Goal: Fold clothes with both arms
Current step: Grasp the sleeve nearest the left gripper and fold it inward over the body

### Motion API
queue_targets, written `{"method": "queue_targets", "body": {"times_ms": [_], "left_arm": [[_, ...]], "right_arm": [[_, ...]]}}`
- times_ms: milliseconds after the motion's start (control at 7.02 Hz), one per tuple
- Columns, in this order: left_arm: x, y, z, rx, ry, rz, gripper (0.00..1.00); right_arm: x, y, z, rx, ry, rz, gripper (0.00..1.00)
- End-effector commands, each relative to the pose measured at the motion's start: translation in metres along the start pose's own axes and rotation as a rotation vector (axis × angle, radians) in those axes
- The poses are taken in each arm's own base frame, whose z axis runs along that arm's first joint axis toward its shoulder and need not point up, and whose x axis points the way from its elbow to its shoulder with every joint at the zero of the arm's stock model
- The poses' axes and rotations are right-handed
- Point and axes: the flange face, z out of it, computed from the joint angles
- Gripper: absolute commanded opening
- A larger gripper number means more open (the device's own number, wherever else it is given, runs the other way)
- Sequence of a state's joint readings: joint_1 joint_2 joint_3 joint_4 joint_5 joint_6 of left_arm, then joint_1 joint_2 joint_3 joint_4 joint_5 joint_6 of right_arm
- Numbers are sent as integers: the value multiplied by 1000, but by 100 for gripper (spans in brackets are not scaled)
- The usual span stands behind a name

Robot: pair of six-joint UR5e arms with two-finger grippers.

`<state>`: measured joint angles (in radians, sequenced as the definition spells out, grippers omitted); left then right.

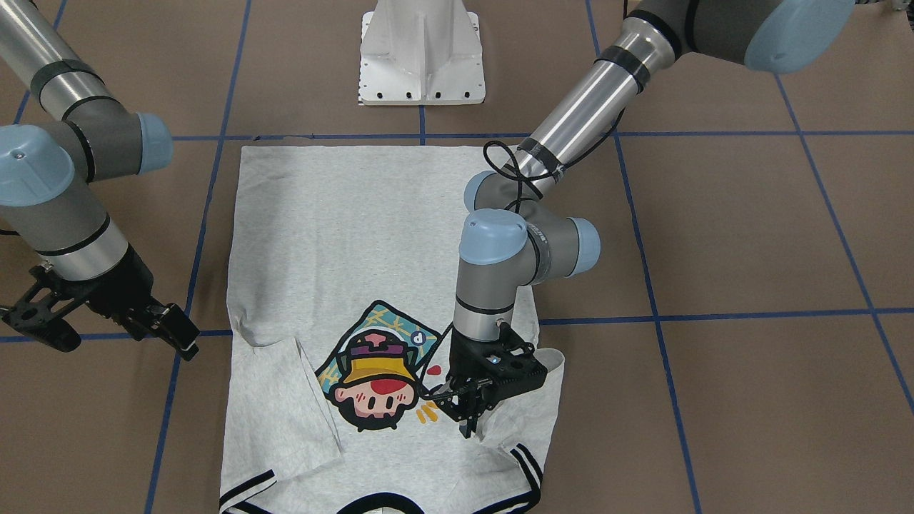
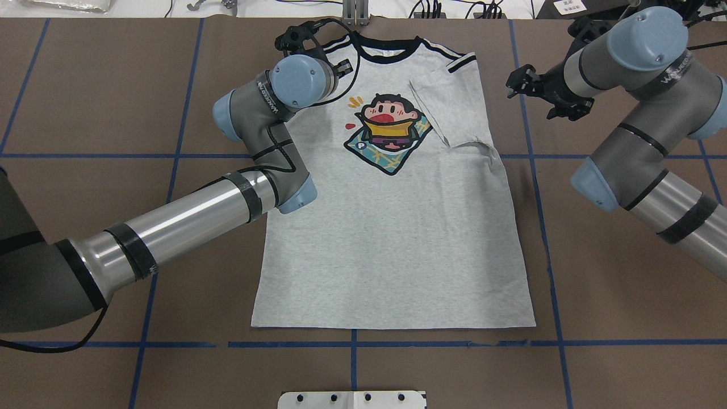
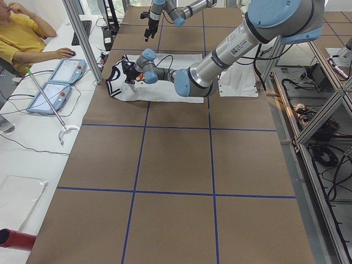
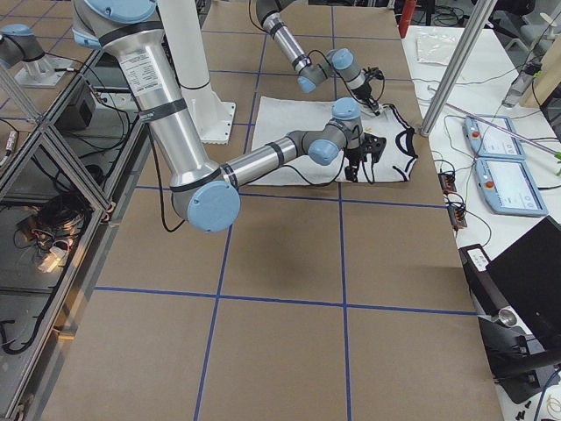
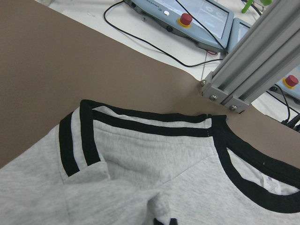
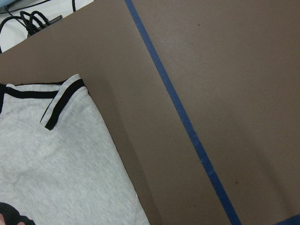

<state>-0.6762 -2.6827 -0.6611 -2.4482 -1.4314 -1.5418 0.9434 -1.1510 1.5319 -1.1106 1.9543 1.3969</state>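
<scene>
A light heather-grey short-sleeved T-shirt (image 2: 397, 244) with a black collar (image 2: 389, 55), black stripes and a colourful cartoon print (image 2: 386, 130) lies face up and mostly flat on the brown papered surface (image 2: 568, 318) marked with blue tape; its collar points away from the robot and its hem (image 2: 392, 325) lies nearest the base. The sleeve on the robot's right (image 2: 454, 108) is folded in over the chest.

The left arm's black two-finger pincer (image 1: 468, 421) stands over the left sleeve (image 1: 525, 428); its fingers look drawn together with a ridge of cloth rising into them, so it appears to be clenched on the sleeve fabric. The right arm's black pincer (image 2: 521, 85) hangs off the shirt, above bare surface beside the right shoulder, its fingers spread and holding nothing.

The knit should be light, limp and easily wrinkled; it will sag wherever it is lifted and drag across the paper rather than slide cleanly. Seamed parts give the firmest hold: cuff, shoulder seam, collar band, hem corners; a single-layer pinch at matching points on both sides should keep each fold straight.
</scene>
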Motion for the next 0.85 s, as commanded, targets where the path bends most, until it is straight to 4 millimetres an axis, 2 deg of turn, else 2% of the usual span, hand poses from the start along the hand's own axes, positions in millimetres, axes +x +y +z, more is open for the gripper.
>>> {"method": "queue_targets", "body": {"times_ms": [0,142,427,712], "left_arm": [[13,7,0,36,0,-71,1],[18,10,0,35,-2,-94,8],[32,18,-5,31,12,-142,31],[40,23,-9,39,22,-142,64]], "right_arm": [[-1,0,0,0,-1,0,100],[-1,0,0,0,-1,0,100],[-1,1,-2,-1,-1,2,100],[-1,1,-3,-1,-4,1,100]]}}
